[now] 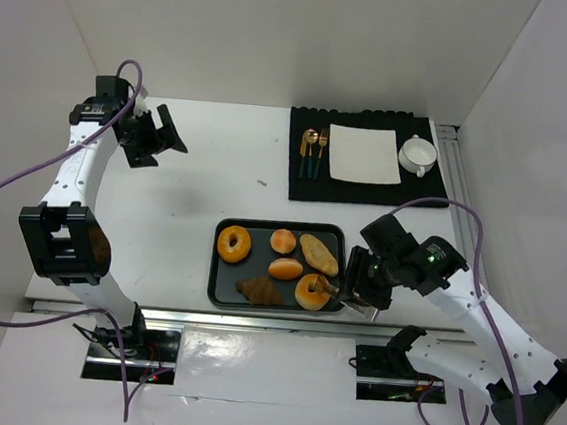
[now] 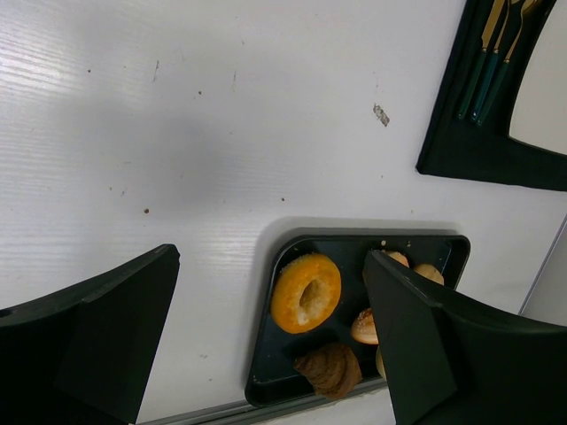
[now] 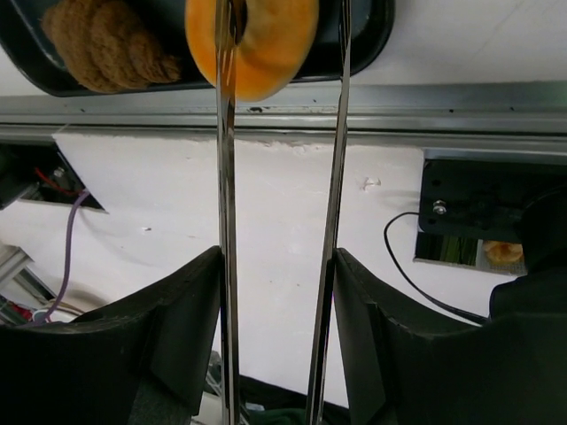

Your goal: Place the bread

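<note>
Looking down from overhead, a dark baking tray (image 1: 222, 277) sits mid-table with two glossy bagels, buns and a croissant (image 1: 259, 291). The right gripper (image 1: 348, 291) reaches in at the tray's near right corner, holding metal tongs (image 1: 331, 291) whose tips meet the near bagel (image 1: 310, 293). The other bagel (image 1: 234, 244) lies at the tray's left end. At the far right a white square plate (image 1: 363, 154) waits on a black placemat (image 1: 306, 187) beside cutlery (image 1: 312, 153) and a cup (image 1: 417, 155); it is probably where the bread belongs. The left gripper (image 1: 157, 132) hangs at the far left, jaws spread and holding nothing, clear of the work.

The left wrist camera looks between its open fingers (image 2: 89, 336) down at the left bagel (image 2: 306, 292), the croissant (image 2: 330, 369) and a corner of the placemat (image 2: 461, 150).

In the right wrist view, the tongs' (image 3: 227, 221) two blades run out between the pads (image 3: 182, 328). One blade enters the bagel's (image 3: 275, 44) hole and the other passes outside its rim, so the ring's wall is between them but not yet pinched. The bagel overlaps the tray's (image 3: 372, 31) near rim; I cannot tell whether it is lifted.
</note>
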You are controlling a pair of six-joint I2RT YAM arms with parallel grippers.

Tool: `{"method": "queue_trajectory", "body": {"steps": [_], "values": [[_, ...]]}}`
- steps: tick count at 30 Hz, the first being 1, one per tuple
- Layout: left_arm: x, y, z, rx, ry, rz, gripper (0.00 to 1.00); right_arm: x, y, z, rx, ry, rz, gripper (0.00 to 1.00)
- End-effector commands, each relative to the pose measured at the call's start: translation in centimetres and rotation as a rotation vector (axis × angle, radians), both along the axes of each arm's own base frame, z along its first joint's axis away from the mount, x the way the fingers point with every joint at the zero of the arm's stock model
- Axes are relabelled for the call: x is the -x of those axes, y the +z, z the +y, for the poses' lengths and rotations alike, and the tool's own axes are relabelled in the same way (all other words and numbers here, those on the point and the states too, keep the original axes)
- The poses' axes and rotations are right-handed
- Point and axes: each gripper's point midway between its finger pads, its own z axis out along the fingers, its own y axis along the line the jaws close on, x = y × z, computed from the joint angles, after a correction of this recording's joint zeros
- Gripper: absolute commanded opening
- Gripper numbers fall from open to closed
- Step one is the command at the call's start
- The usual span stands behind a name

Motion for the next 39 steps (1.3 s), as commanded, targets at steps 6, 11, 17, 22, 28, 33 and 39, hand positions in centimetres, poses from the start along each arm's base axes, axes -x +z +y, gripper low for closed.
{"method": "queue_trajectory", "body": {"steps": [6, 11, 17, 22, 28, 33, 39], "values": [[0.4, 1.2, -0.2, 0.011, -0.013, -0.039, 0.99, 0.7, -1.7, 1.0, -0.035, 0.027, 0.053, 0.58], [0.3, 1.2, -0.3, 0.017, -0.006, -0.036, 0.99, -0.4, -0.3, 0.9, -0.014, 0.043, -0.004, 0.46], [0.1, 1.8, -0.4, 0.025, -0.005, -0.062, 0.99, -0.8, 1.6, 0.3, 0.012, 0.061, -0.044, 0.16], [-0.1, 1.9, -0.5, 0.032, -0.010, -0.063, 0.99, -1.4, 3.3, 0.7, -0.006, 0.091, -0.087, 0.05], [-0.5, 2.1, -0.8, 0.051, -0.015, -0.072, 0.99, -4.8, 7.0, 1.1, 0.008, 0.085, -0.251, 0.05], [-0.8, 2.9, -1.7, 0.052, -0.040, -0.093, 0.99, -13.6, 12.7, 1.6, 0.131, 0.025, -0.549, 0.05], [-0.8, 3.3, -1.9, 0.062, -0.049, -0.104, 0.99, -27.5, 13.5, -2.3, 0.357, -0.155, -0.745, 0.05]]}}
